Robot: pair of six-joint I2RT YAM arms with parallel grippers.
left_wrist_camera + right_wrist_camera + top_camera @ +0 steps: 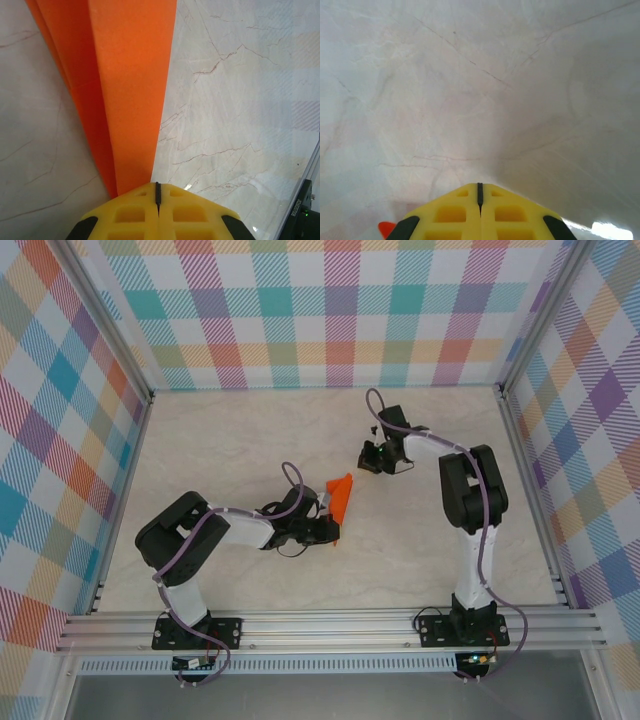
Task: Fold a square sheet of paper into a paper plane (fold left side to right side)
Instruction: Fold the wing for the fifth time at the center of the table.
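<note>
Resting the shut left jaws on the near end of the paper plane [340,498], with its long axis running straight out ahead of them over the worktop [230,440]. Spotting the right jaws pressed together, holding nothing, hovering near the paper plane, beyond it and to its right. Seeing nothing else crowding it.

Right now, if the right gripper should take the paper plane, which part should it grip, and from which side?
Probably the free far end of the paper plane, coming from where the right gripper hovers. The near end lies under the shut left gripper, and the folded layers form a narrow strip.
</note>
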